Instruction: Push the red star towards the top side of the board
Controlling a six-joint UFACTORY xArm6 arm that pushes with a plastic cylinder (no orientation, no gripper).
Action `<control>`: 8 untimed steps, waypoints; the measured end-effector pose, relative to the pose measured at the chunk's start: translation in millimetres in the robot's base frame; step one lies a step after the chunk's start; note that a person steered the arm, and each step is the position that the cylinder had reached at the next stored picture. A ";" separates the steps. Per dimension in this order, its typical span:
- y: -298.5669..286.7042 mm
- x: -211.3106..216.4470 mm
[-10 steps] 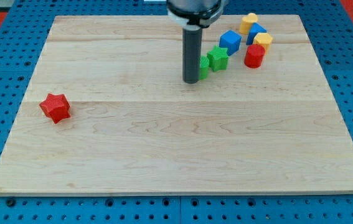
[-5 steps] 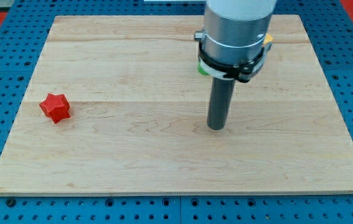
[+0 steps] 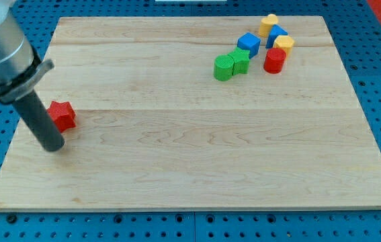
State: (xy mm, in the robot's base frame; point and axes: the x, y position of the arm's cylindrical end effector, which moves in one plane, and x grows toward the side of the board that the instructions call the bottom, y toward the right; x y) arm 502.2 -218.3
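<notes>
1. The red star (image 3: 62,115) lies near the left edge of the counter (image 3: 197,168), roughly at mid height; the whole upper left of the wood above it is bare, so the way towards the view's top looks open.

2. My tip (image 3: 54,144) sits just below and slightly left of the star; the rod leans up and left across the star's left side, so I cannot tell whether it touches the block or merely stands in front of it.

3. There are no jaws on this rig; nothing is grasped, and the rod can only shove.

4. The other blocks are well apart, clustered at the view's top right: a green cylinder (image 3: 224,68), a green block (image 3: 240,60), a blue cube (image 3: 248,44), a red block (image 3: 275,60), two yellow pieces (image 3: 268,24) (image 3: 284,44), and a second blue one (image 3: 277,33); none of them bears on this push.

5. I judge the step in hand to be the approach, nearly finished: the tip is on the star's lower side, which is the right side for an upward push.

6. The next move calls for bringing the tip squarely under the star's middle, a little to the view's right, then driving straight up; pushed off-centre from the left, the star would likely spin or slide rightwards.
</notes>
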 end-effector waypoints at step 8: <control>188.0 -230.4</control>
State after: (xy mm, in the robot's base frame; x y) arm 271.9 -30.3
